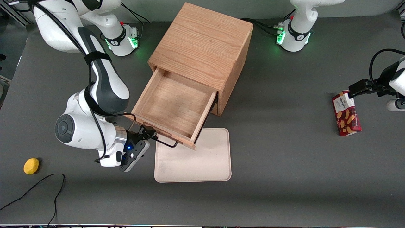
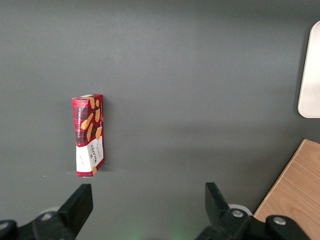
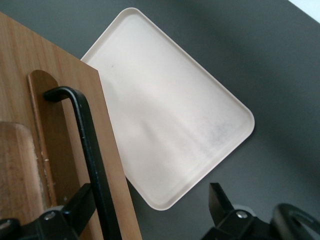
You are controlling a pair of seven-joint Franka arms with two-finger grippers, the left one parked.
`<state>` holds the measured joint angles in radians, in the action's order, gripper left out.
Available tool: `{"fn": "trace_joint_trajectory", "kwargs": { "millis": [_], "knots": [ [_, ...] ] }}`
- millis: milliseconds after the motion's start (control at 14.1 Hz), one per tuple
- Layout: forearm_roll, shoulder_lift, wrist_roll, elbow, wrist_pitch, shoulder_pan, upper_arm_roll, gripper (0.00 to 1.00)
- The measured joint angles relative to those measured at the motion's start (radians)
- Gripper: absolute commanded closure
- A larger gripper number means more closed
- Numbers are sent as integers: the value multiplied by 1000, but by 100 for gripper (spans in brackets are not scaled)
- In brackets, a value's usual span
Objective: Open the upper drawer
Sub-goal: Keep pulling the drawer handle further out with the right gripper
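Note:
The upper drawer (image 1: 174,104) of the light oak cabinet (image 1: 202,47) stands pulled far out, and its inside is empty. Its thin black wire handle (image 1: 166,144) runs along the drawer front. My right gripper (image 1: 148,133) is at the handle's end toward the working arm, nearer the front camera than the drawer. In the right wrist view the gripper (image 3: 150,205) is open, its fingers wide apart. The handle bar (image 3: 92,160) passes just inside one finger (image 3: 80,202), against the drawer front (image 3: 60,115). The bottom drawer is hidden under the upper one.
A cream tray (image 1: 193,158) lies on the table partly under the open drawer's front; it also shows in the right wrist view (image 3: 170,115). A red cookie box (image 1: 346,114) lies toward the parked arm's end. A yellow object (image 1: 31,166) and a black cable (image 1: 38,186) lie toward the working arm's end.

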<state>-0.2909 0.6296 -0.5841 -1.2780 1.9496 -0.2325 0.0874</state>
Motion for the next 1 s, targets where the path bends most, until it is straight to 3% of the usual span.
{"fn": "trace_joint_trajectory", "kwargs": {
  "millis": [996],
  "knots": [
    [-1,17,-87,13,56,23,0,0]
  ]
}}
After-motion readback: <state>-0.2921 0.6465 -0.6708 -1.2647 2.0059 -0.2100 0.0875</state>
